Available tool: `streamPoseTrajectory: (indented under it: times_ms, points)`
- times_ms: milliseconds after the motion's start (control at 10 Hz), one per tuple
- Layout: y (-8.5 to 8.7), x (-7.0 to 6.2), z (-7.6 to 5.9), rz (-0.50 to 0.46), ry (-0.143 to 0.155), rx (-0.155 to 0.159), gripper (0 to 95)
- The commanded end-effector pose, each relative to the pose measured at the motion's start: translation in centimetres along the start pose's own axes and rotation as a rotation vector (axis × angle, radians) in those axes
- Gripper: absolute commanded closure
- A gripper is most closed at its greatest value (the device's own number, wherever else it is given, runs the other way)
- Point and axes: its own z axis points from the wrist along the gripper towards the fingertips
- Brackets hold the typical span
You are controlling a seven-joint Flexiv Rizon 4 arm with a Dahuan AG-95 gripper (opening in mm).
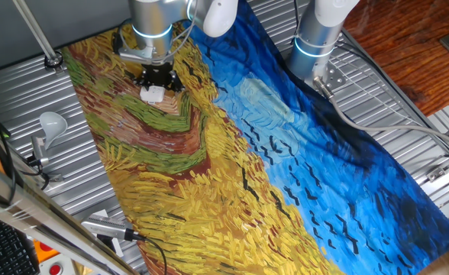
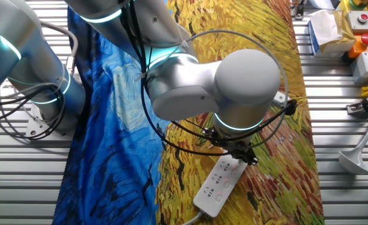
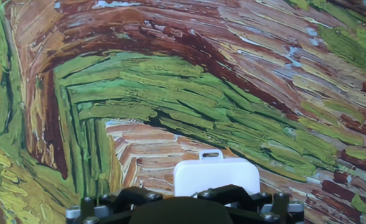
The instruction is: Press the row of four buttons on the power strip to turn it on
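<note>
Now tool (image 2: 239,152) sits directly over far end of power strip (image 2: 218,184), which lies on painted cloth (image 2: 278,169) covering worktop. Finger state: cannot tell, tips hidden. Row of four buttons (image 2: 219,189) barely visible. Advice: descend vertically, press softly, advance along strip.

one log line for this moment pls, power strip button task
phase: press approach | gripper directly over power strip end | fingers: state unseen | strip flat on painted cloth

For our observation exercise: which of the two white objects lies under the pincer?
The power strip, an oblong bar on the painted cloth; the ladle stands off the cloth, away from the pincer.
</note>
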Motion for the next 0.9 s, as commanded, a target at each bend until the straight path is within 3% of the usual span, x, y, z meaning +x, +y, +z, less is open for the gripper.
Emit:
streamPoseTrajectory:
  times_ms: [100, 800, 900]
  points:
    - [-0.12, 0.03, 0.01, 0.000, 0.003, 0.002, 0.0]
    - [-0.15, 0.04, 0.03, 0.005, 0.004, 0.004, 0.0]
    - [-0.16, 0.07, 0.01, 0.009, 0.004, 0.004, 19.0]
